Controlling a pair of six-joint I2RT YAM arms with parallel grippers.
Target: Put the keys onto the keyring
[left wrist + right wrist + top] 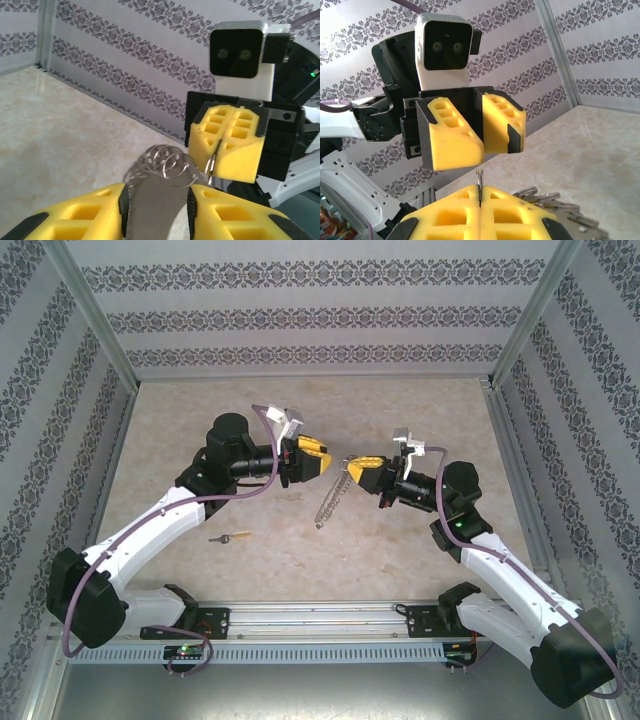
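Observation:
The keyring, a grey chain of coiled rings, hangs slanting from my right gripper above the table. That gripper is shut on the chain's top ring. In the left wrist view the same gripper pinches the ring, and the coils spread just past my left fingertips. My left gripper faces the right one tip to tip, with its jaws apart and a blurred grey stretch of chain showing in the gap. One small key lies on the table near the left arm.
The patterned enclosure walls and metal posts ring the beige table. The base rail runs along the near edge. A purple cable loops over the left wrist.

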